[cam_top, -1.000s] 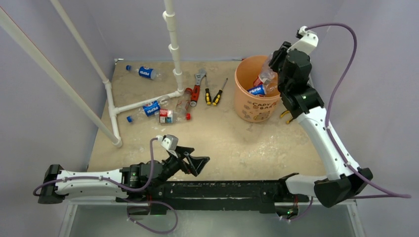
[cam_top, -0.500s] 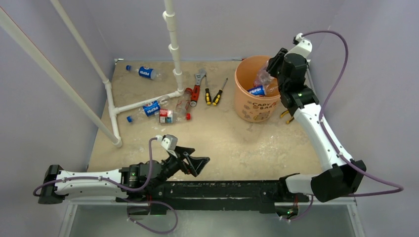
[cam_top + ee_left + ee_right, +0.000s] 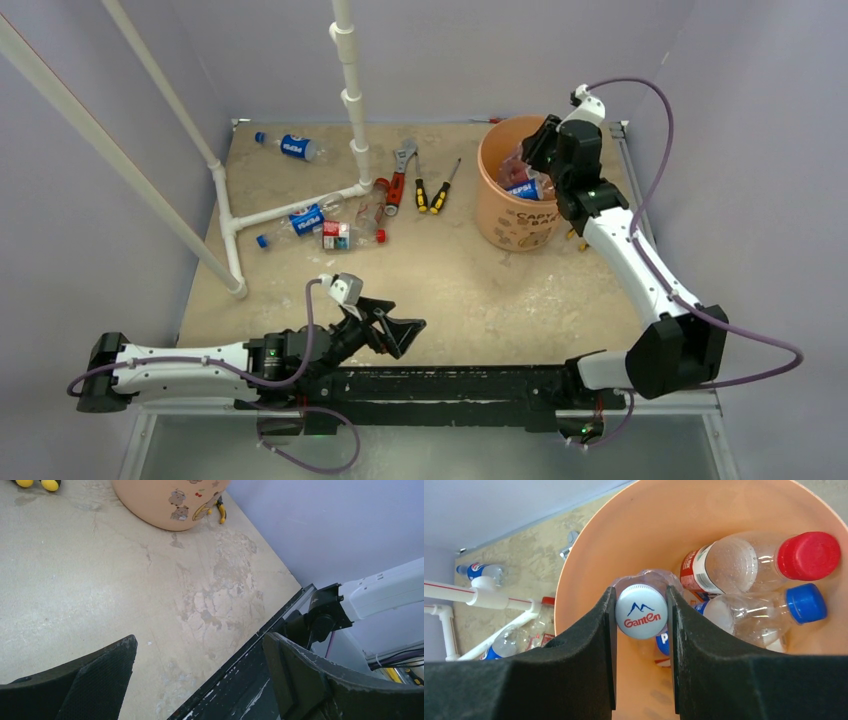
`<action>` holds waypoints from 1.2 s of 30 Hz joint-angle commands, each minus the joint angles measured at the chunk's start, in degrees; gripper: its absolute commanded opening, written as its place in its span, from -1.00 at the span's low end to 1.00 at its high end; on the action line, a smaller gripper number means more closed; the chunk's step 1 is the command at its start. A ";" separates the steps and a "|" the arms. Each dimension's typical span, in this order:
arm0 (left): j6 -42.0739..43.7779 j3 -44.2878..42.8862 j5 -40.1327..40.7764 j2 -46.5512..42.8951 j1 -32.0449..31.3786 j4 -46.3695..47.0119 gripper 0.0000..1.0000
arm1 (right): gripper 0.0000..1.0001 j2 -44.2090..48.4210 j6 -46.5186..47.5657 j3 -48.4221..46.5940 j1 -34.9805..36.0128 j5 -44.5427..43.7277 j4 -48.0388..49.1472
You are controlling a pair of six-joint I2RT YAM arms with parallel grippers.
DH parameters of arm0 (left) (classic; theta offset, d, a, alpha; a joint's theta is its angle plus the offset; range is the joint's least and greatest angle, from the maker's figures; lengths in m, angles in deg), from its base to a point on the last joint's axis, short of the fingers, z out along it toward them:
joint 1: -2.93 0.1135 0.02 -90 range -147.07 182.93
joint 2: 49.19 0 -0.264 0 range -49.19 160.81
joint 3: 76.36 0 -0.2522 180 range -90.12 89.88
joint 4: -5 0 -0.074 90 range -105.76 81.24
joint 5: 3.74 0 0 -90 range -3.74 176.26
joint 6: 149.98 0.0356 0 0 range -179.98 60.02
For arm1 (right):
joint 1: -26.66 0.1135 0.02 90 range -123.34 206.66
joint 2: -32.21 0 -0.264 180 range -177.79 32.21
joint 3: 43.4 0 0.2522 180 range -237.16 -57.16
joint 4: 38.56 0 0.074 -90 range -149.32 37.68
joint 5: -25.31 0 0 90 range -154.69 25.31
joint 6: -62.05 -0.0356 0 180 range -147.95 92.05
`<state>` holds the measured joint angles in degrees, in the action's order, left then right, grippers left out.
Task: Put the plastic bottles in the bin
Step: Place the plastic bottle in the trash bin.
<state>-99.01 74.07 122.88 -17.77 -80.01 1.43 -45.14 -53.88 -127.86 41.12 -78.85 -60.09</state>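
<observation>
Bare tabletop before left gripper — open passage; pipe frame crowds far-left bottles; right gripper with bottle fills bin mouth.

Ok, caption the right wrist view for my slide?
Right gripper shut on a white-capped Ganten bottle over the orange bin, with a red-capped bottle and a blue-capped bottle lying inside.
</observation>
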 commanded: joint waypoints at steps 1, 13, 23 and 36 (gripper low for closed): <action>-0.65 -1.26 -0.51 0.55 -0.03 1.85 0.94 | -1.00 -0.13 -0.40 1.33 -0.31 1.71 -1.82; -0.80 -4.09 0.91 1.34 -0.03 -0.58 0.93 | -1.00 -1.65 -0.56 4.65 -0.31 1.71 -1.02; -0.89 -6.73 1.29 5.71 -0.03 -3.03 0.93 | -0.55 -1.10 -2.28 6.63 -0.31 1.13 -2.89; -0.18 -10.04 1.57 8.84 -0.03 -4.08 0.93 | 0.63 0.55 -0.95 -8.46 -0.31 1.79 -9.44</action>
<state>-99.64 67.49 123.63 -9.79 -80.01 -2.24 -45.81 -55.87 -127.27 40.88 -77.10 -67.54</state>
